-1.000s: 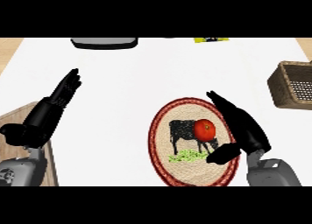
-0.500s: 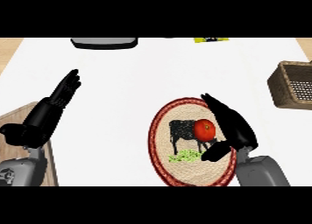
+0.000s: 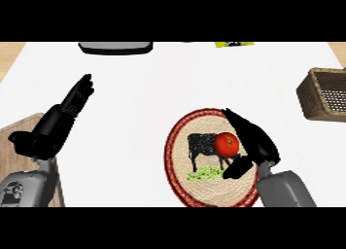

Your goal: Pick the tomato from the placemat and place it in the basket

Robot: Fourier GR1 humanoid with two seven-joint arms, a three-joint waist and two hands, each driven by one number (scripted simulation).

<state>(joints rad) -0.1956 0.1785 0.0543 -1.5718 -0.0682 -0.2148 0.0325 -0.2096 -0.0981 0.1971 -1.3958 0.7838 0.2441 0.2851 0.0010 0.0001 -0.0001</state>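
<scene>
A red tomato sits on a round placemat with a red rim and a black cow picture. My right hand lies against the tomato's right side, its fingers straight and pointing up the counter, its thumb below the tomato. A brown wicker basket stands at the counter's right edge, well away from the hand. My left hand rests open at the left, fingers pointing up.
A wooden board lies at the lower left under my left forearm. A dark grey tray and a yellow item sit at the far edge of the white counter.
My right hand has slid left across the placemat until it meets the tomato's right side. The left hand has shifted slightly right and up, and the tomato has stayed where it was.
</scene>
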